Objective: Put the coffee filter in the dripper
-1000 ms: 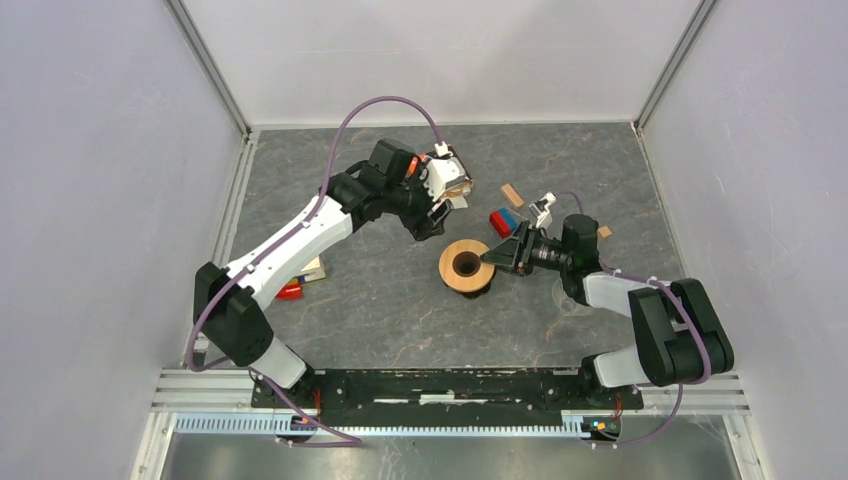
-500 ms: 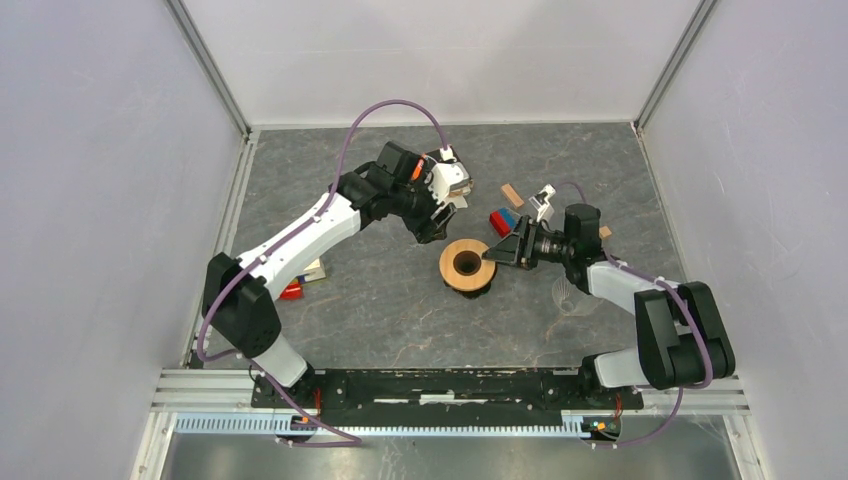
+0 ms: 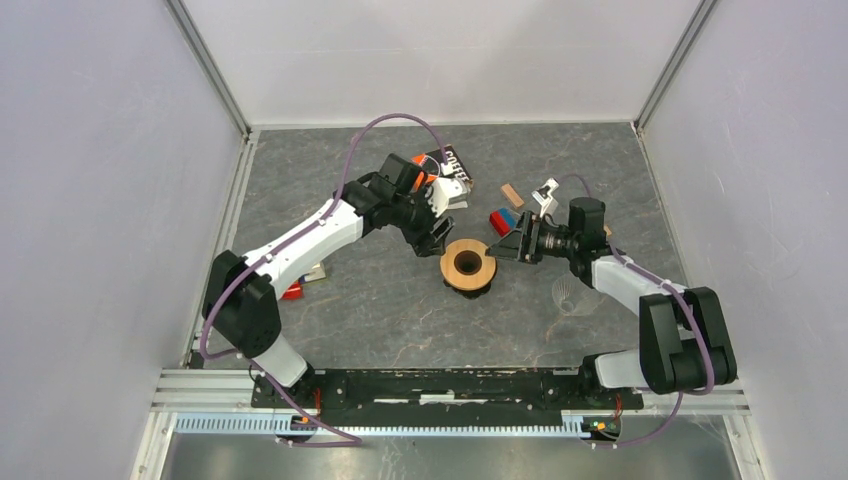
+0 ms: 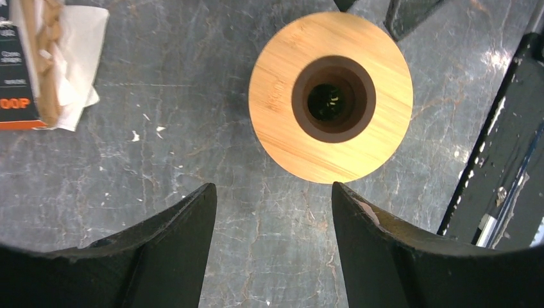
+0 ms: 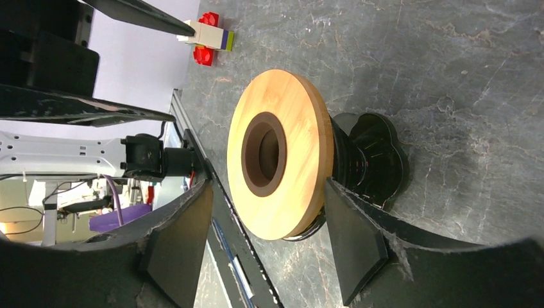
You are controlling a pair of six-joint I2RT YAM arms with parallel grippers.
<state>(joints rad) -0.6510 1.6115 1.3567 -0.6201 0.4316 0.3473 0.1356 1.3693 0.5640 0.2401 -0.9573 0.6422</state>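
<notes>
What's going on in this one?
Two robot arms are working around the dripper in the middle of the table. The right gripper's open fingers straddle its tan top. The left gripper hovers beside it, open and empty. The coffee filter lies by the coffee packet, not yet in the dripper.

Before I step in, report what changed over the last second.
The left gripper swung off the COFFEE packet toward the dripper, open and empty, uncovering the packet. The right gripper opened wider, its fingers either side of the dripper's top. The dripper stayed put; the coffee filter lies by the packet, untaken.
</notes>
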